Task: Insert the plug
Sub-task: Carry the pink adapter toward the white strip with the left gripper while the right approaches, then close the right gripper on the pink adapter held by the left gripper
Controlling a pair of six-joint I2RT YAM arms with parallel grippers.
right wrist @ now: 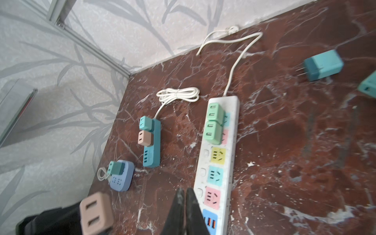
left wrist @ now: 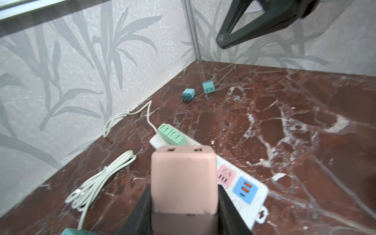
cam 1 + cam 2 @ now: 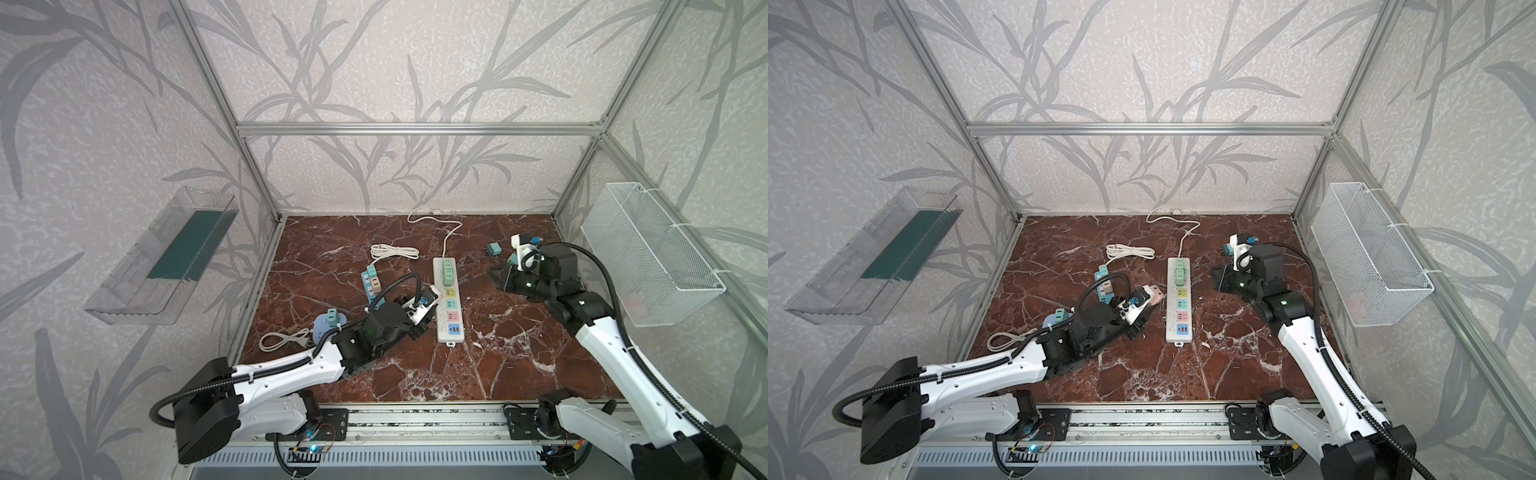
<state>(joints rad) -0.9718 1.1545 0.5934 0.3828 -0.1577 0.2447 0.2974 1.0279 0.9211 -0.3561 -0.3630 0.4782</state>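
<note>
Gripping a pink plug, left end effector hovers beside the white strip; right end effector closed, empty.

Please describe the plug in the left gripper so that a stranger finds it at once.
A long white power strip lies on the marble table. Beside it, the left gripper holds a pink plug. Unlike the beige plug in the teal strip, it sits in no socket.

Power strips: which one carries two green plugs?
The long white strip in the middle; the short teal strip carries a teal plug and a tan plug, the rounded blue strip one blue-green plug.
</note>
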